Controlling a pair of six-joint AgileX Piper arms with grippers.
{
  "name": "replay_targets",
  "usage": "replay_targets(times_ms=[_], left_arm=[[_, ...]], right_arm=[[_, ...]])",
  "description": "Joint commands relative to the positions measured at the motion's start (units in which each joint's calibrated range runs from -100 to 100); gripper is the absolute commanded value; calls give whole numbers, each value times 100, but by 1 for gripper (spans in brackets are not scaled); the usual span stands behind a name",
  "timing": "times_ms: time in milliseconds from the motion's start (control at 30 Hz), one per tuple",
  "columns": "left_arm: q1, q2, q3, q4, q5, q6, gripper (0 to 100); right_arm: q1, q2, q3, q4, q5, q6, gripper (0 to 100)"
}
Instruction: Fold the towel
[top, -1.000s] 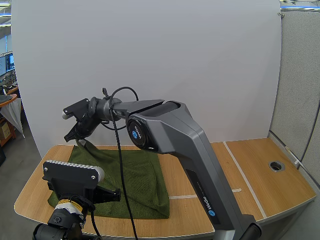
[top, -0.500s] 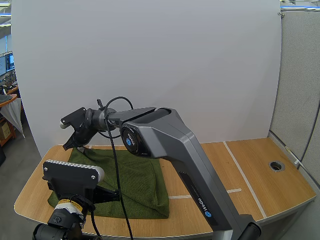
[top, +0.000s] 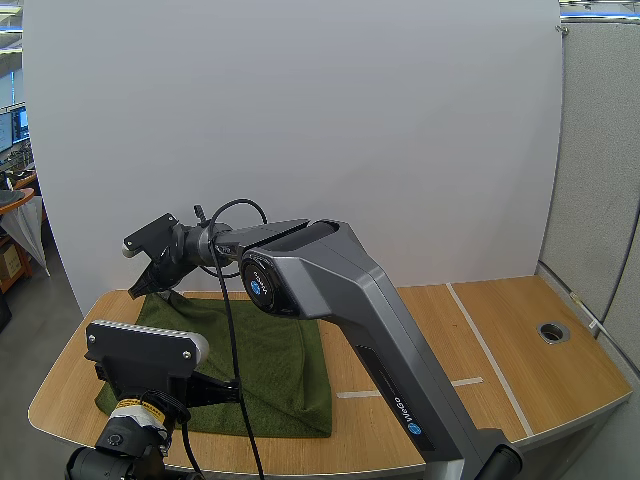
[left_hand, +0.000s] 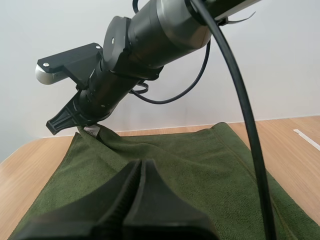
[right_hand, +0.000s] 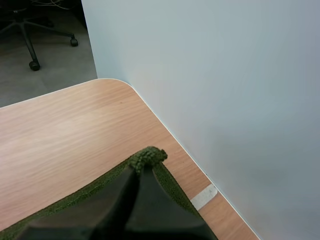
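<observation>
The wooden table (top: 520, 330) has rounded corners. A green towel (top: 280, 370) lies spread over its 8 o'clock part, close to the near edge, with the towel's 11 o'clock corner raised off the wood. A white tape line (top: 484, 355) runs from 12 toward 5 o'clock. A round hole (top: 553, 331) sits at 3 o'clock.

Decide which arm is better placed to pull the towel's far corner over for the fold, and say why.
Probably right. The right pincer is shut on the far corner of the towel, holding it raised. The left pincer is shut on nothing, above the towel's near part.
</observation>
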Motion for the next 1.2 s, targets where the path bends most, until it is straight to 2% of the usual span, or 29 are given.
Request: replay_targets(times_ms=[0, 500, 633, 700, 767, 800, 933, 1167], left_arm=[[14, 0, 14, -54, -71, -3, 0], [14, 0, 14, -54, -71, -3, 0], [14, 0, 14, -54, -71, -3, 0], [14, 0, 14, -54, -71, -3, 0], [14, 0, 14, -54, -71, -3, 0], [14, 0, 14, -54, -71, -3, 0], [14, 0, 14, -54, -71, -3, 0], [14, 0, 14, -54, -71, -3, 0]], right_arm=[[1, -62, -27, -90, -272, -55, 0], [1, -62, -27, -90, -586, -55, 0], [1, -62, -27, -90, -677, -55, 45], [1, -62, -27, -90, -813, -55, 74], [1, -62, -27, -90, -917, -55, 94], [1, -62, -27, -90, -972, -55, 100], [1, -136, -27, -90, -947, -55, 100], [-36, -681, -27, -227, 276, -55, 100]])
